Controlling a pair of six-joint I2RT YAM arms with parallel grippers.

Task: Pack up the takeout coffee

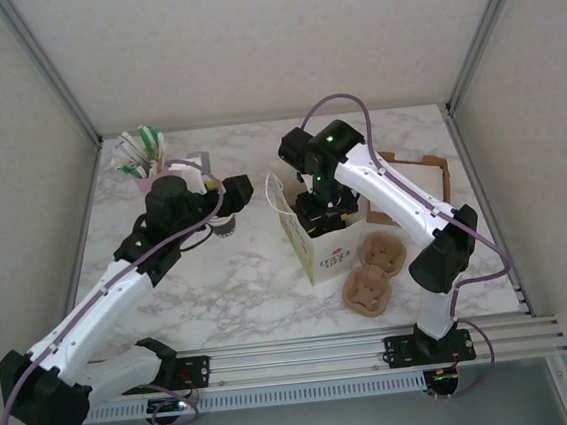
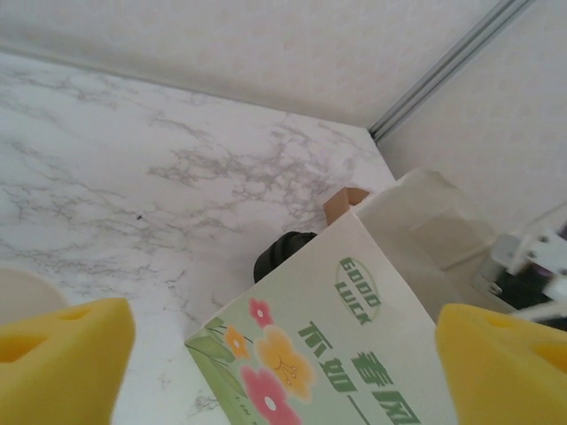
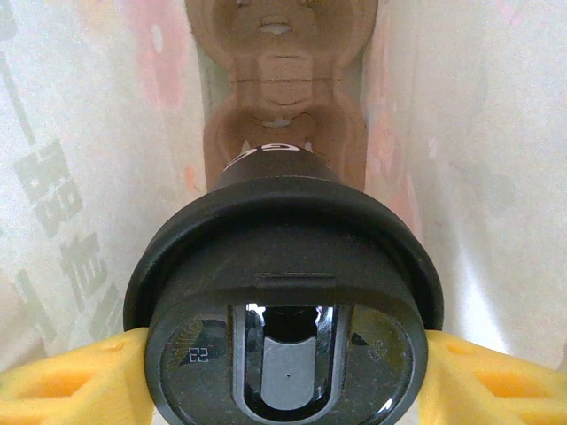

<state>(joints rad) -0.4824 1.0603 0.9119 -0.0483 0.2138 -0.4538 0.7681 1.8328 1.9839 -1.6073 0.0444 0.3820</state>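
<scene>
Currently the placing step is under way: the right claw (image 3: 283, 372) is gripping the takeout coffee (image 3: 283, 266), one yellow finger on each side just below the black lid, and it is holding the cup inside the paper bag (image 1: 320, 254). The bag is standing upright about mid-worktop (image 1: 231, 288), slightly toward the right edge. In the right wrist view the bag walls are rising on both sides of the cup, and a brown pulp carrier (image 3: 283, 115) is lying on the bag floor beyond it. I cannot tell whether the cup's base is touching the carrier yet.

The left claw (image 2: 279, 328) is standing wide open with nothing between its fingers. It is hanging just left of the bag, facing the printed side. A lidless paper cup (image 1: 223, 225) is sitting on the worktop close by it.

One more pulp carrier is lying between the bag and the near right corner, apart from both claws.

Judgement: packing is nearly done. The next move is calling for the cup to be seated upright in a carrier well, then for the right claw to open and lift straight up, keeping clear of the thin bag walls and the handle. The left claw looks placed to steady the bag if it is leaning.
</scene>
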